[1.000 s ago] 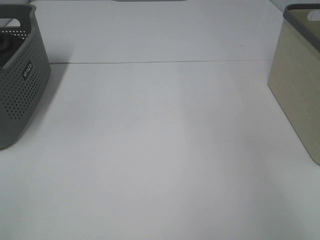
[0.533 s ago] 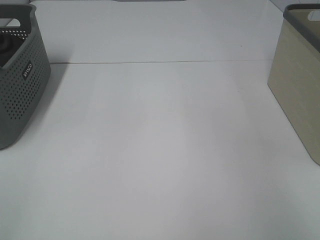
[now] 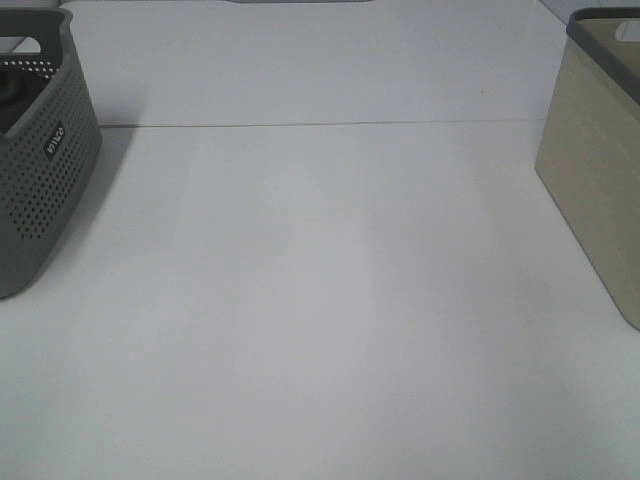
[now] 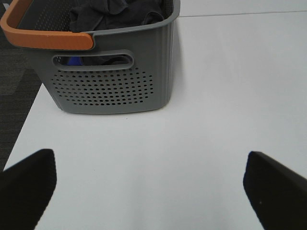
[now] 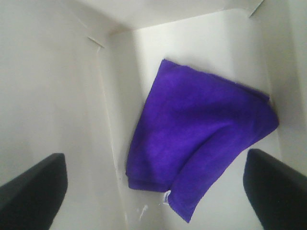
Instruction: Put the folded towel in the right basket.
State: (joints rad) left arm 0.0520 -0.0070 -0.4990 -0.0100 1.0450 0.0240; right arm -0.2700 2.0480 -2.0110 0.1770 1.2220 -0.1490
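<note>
Towel [image 5: 201,139], purple and folded, lies on the pale floor of the right basket [image 5: 53,86], beside one side wall. The right fingers [image 5: 33,191] hang above it, spread wide and holding nothing. That beige basket stands at the right edge of the white worktop [image 3: 320,300]. At the left edge stands a grey perforated basket [image 3: 40,190] with an orange handle [image 4: 45,36], holding dark cloths [image 4: 115,12]. The left fingers [image 4: 26,187] are spread wide and bare over the worktop, near the grey basket.

Bright, flat, slightly hazy light; soft shadow beside the grey basket [image 3: 40,170]
</note>
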